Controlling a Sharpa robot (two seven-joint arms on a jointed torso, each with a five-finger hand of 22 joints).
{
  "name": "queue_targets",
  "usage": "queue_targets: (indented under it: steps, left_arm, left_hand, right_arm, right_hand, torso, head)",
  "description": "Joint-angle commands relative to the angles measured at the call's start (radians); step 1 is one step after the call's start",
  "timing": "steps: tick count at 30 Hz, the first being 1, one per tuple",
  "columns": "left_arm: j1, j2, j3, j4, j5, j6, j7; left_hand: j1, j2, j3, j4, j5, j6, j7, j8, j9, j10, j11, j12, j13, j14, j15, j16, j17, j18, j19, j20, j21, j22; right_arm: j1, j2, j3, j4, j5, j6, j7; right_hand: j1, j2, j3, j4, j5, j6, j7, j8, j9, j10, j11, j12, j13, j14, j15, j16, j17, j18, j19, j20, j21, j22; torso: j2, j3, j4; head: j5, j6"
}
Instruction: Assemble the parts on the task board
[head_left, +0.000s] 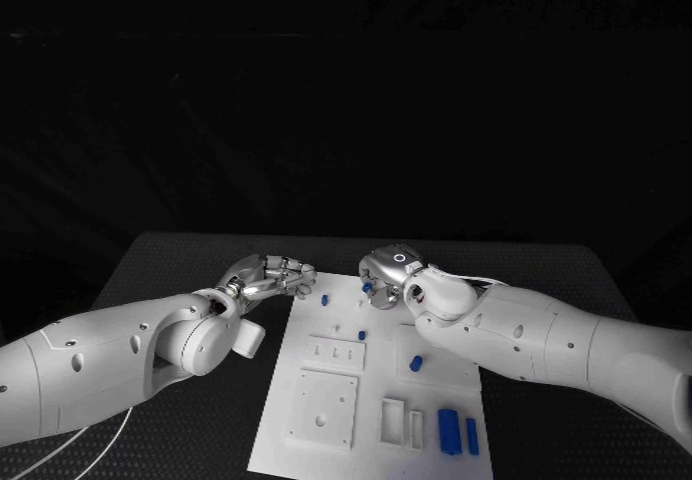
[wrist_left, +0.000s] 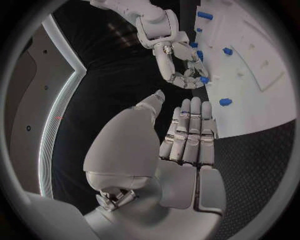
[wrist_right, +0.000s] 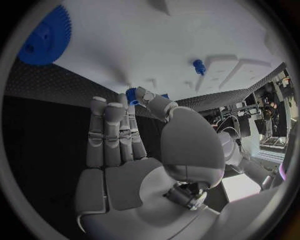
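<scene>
A flat white rectangular task board (head_left: 378, 390) lies on a black textured table (head_left: 173, 260) in a dark room, carrying small blue plastic parts. Two long blue blocks (head_left: 449, 431) rest side by side near its right near corner, beside raised white rectangular fixtures (head_left: 326, 405). A short blue peg (head_left: 415, 363) stands right of centre, and a smaller blue peg (head_left: 362, 335) stands farther back toward the middle. Another small blue piece (head_left: 326, 298) sits at the far left edge. The right wrist view shows a round blue toothed gear (wrist_right: 44, 36) lying at one board edge.

At the board's far end, the silver right hand (head_left: 389, 275) pinches a small blue part (wrist_left: 204, 79) between thumb and fingertip, just above the board's far edge. The silver left hand (head_left: 271, 276) hovers just off the far left corner, fingers partly bent and together, grasping nothing, near the far-left piece but apart from it.
</scene>
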Motion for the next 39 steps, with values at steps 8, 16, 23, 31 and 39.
queue_targets:
  steps: [8,16,23,31,39]
  left_arm:
    - [0.002,0.003,0.001,0.001,-0.004,0.016,0.006]
    - [0.003,0.0,0.002,0.0,-0.006,0.012,0.008]
    - [0.006,-0.003,0.002,0.002,-0.006,0.013,0.008]
    - [0.007,-0.01,0.002,0.004,-0.008,0.012,0.008]
    - [0.009,-0.01,0.002,0.005,-0.009,0.012,0.008]
  left_hand:
    - [-0.005,-0.003,-0.002,0.004,0.0,0.0,0.007,-0.005,-0.001,0.008,0.0,-0.007,-0.001,0.005,0.001,-0.004,0.002,0.02,-0.002,0.0,-0.004,0.018]
    - [-0.004,-0.003,-0.002,0.004,0.0,0.0,0.007,-0.006,-0.002,0.008,0.0,-0.007,-0.001,0.005,0.001,-0.005,0.002,0.02,-0.002,0.0,-0.005,0.018]
    - [-0.004,-0.004,-0.002,0.004,0.0,0.0,0.007,-0.006,-0.002,0.008,0.0,-0.008,-0.001,0.005,0.001,-0.005,0.002,0.02,-0.003,0.0,-0.005,0.018]
    - [-0.003,-0.004,-0.003,0.004,0.0,0.0,0.007,-0.006,-0.002,0.009,0.0,-0.008,-0.001,0.004,0.001,-0.006,0.002,0.02,-0.003,0.0,-0.005,0.018]
    - [-0.003,-0.004,-0.003,0.004,0.0,0.001,0.007,-0.006,-0.002,0.009,0.0,-0.009,-0.001,0.004,0.001,-0.006,0.002,0.02,-0.003,0.0,-0.005,0.018]
  right_arm:
    - [-0.003,0.01,-0.001,-0.007,-0.018,0.019,-0.007]
    - [-0.003,0.017,-0.001,-0.016,-0.027,0.023,-0.015]
    - [-0.003,0.028,-0.001,-0.029,-0.026,0.031,-0.011]
    - [-0.003,0.021,-0.001,-0.035,-0.027,0.04,-0.014]
    - [-0.003,0.019,-0.001,-0.032,-0.032,0.053,-0.022]
  right_hand:
    - [0.012,0.0,0.009,0.001,0.002,0.007,0.003,0.002,0.029,0.006,0.0,-0.002,0.002,0.002,-0.007,0.005,0.0,0.024,-0.003,-0.007,0.004,0.022]
    - [0.012,-0.002,0.012,0.002,0.002,0.007,0.003,0.001,0.03,0.006,0.0,-0.003,0.002,0.001,-0.007,0.005,0.0,0.024,-0.004,-0.007,0.005,0.022]
    - [0.013,-0.005,0.016,0.002,0.002,0.007,0.003,0.001,0.031,0.006,0.001,-0.003,0.004,0.001,-0.007,0.006,0.0,0.024,-0.005,-0.007,0.007,0.022]
    - [0.013,-0.005,0.018,0.003,0.002,0.008,0.003,0.0,0.031,0.006,0.001,-0.004,0.004,0.001,-0.007,0.007,-0.001,0.024,-0.005,-0.007,0.008,0.022]
    - [0.013,-0.007,0.018,0.003,0.002,0.008,0.002,0.0,0.032,0.007,0.001,-0.004,0.005,0.001,-0.006,0.008,0.0,0.024,-0.006,-0.007,0.009,0.022]
  torso:
    - [0.001,-0.0001,-0.0007]
    - [0.001,-0.0007,0.0009]
    - [0.002,0.0003,-0.0006]
    - [0.001,-0.0004,-0.0009]
    - [0.001,0.0002,-0.0025]
  head:
    - [-0.001,0.002]
    - [-0.005,-0.002]
    - [-0.003,-0.003]
    - [-0.002,-0.006]
    - [-0.001,-0.003]
